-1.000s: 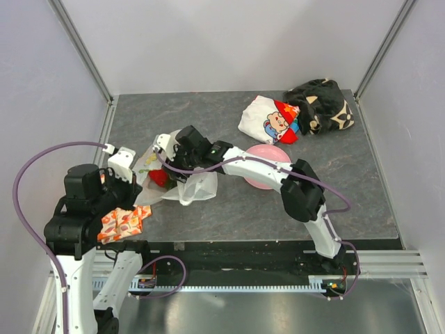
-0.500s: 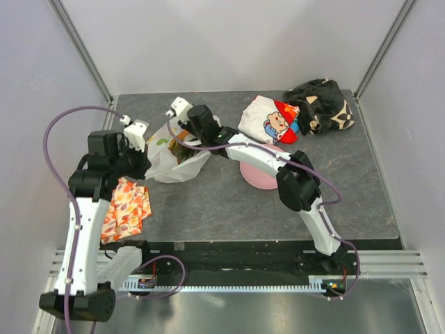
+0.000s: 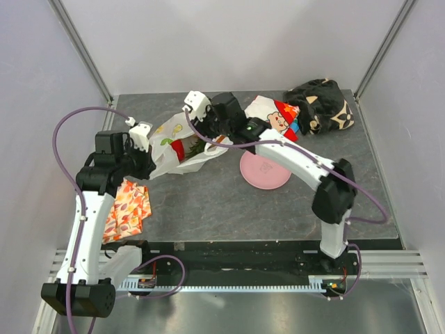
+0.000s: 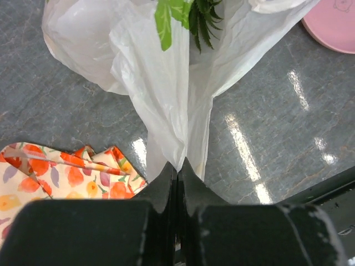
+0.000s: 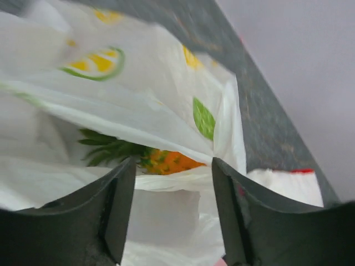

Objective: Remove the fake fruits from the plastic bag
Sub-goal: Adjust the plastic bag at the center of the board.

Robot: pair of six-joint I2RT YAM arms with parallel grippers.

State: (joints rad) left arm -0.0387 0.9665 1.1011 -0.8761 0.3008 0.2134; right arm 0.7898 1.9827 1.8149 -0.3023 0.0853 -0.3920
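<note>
The plastic bag (image 3: 170, 142) is thin, white and printed with small fruits, and sits at the left middle of the table. My left gripper (image 3: 144, 165) is shut on the bag's lower left corner (image 4: 178, 164), and the bag (image 4: 155, 83) stretches away from it. My right gripper (image 3: 207, 139) is open at the bag's right side, its jaws on either side of a fold of bag (image 5: 166, 216) without gripping it. Inside the bag are an orange pineapple (image 5: 172, 161) with a green crown (image 4: 202, 19) and a shiny red piece (image 3: 182, 149). Other fruits are hidden.
An orange patterned cloth (image 3: 125, 209) lies at the front left, under my left arm. A pink plate (image 3: 264, 169) sits right of the bag. A white cloth with a cartoon child (image 3: 271, 120) and a black patterned cloth (image 3: 321, 104) lie at the back right. Walls enclose three sides.
Both grippers moved toward the back and right, carrying the bag with them. The bag is now stretched between them and the red piece and green crown show more.
</note>
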